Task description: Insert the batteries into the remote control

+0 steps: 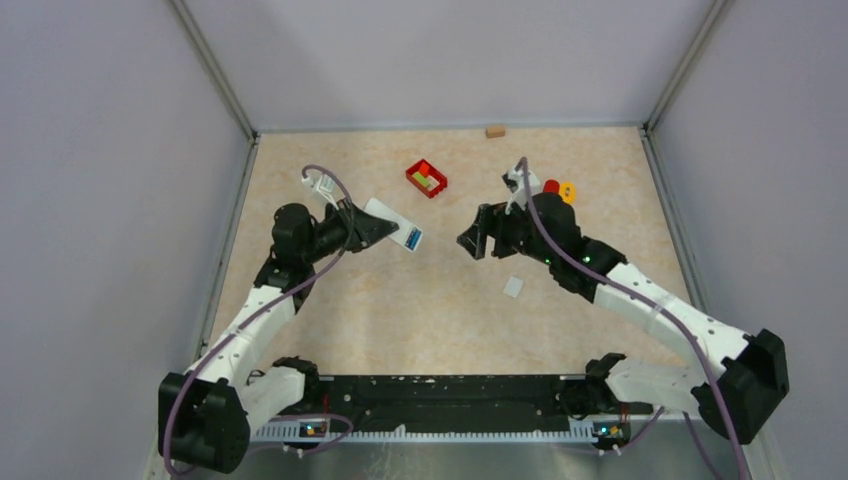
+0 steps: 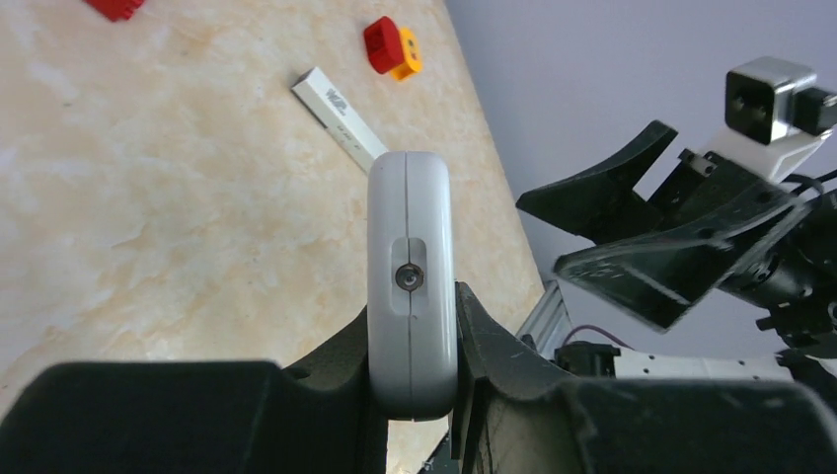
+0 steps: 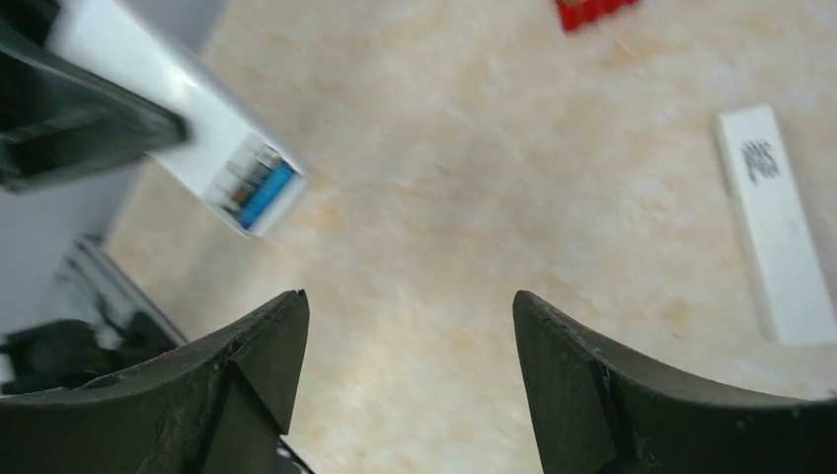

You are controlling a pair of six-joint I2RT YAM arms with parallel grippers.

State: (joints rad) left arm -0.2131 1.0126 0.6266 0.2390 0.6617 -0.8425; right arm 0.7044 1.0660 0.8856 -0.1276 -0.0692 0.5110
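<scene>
My left gripper (image 1: pixel 383 228) is shut on a white remote control (image 1: pixel 396 224) and holds it above the table, its open battery bay toward the middle. A blue battery (image 1: pixel 413 238) shows in the bay. In the right wrist view the remote (image 3: pixel 168 118) is at the upper left, and the blue cell (image 3: pixel 266 193) lies beside darker cells, blurred. In the left wrist view the remote (image 2: pixel 411 276) is end-on between my fingers. My right gripper (image 1: pixel 472 241) is open and empty, just right of the remote's end, and shows so in its own view (image 3: pixel 407 296).
A white battery cover (image 1: pixel 513 287) lies on the table below my right gripper. A red tray (image 1: pixel 426 178) sits at the back middle, red and yellow pieces (image 1: pixel 558 188) further right, a wooden block (image 1: pixel 494 131) by the back wall.
</scene>
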